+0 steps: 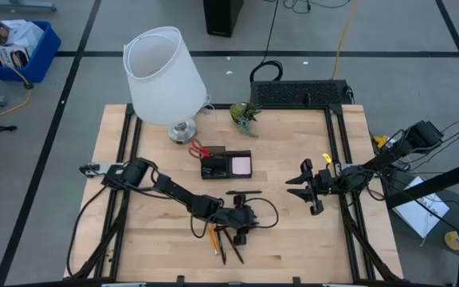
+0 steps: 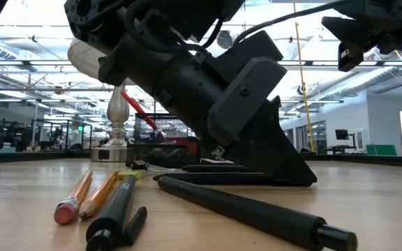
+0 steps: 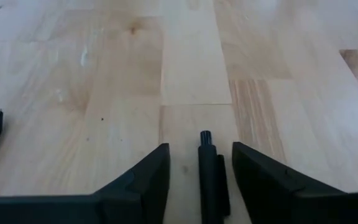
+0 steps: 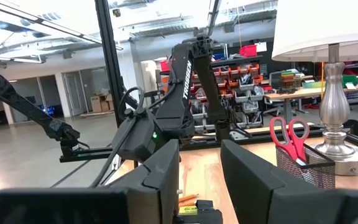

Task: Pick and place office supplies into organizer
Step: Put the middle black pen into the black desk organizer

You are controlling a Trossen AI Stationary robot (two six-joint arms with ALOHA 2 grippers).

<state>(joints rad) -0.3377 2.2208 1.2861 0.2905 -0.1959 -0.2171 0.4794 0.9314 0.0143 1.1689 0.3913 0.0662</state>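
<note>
My left gripper (image 3: 199, 149) is low over the table's near middle (image 1: 245, 219), open. One finger stands on each side of a black pen (image 3: 211, 180) that lies flat on the wood, with a gap showing at one side. Beside it lie two orange pencils (image 2: 75, 199), another black pen (image 2: 114, 216) and a long black pen (image 2: 250, 209). The black organizer (image 1: 213, 167) sits at mid-table with a pink sticky pad (image 1: 240, 165) in it. Red-handled scissors (image 4: 289, 138) stand in its mesh cup. My right gripper (image 1: 307, 187) waits open above the table's right side, holding nothing.
A white-shaded lamp (image 1: 166, 76) stands at the far left of the organizer. A small green plant (image 1: 245, 114) and a black wire rack (image 1: 301, 94) are at the far edge. One more black pen (image 1: 244, 193) lies between the organizer and my left gripper.
</note>
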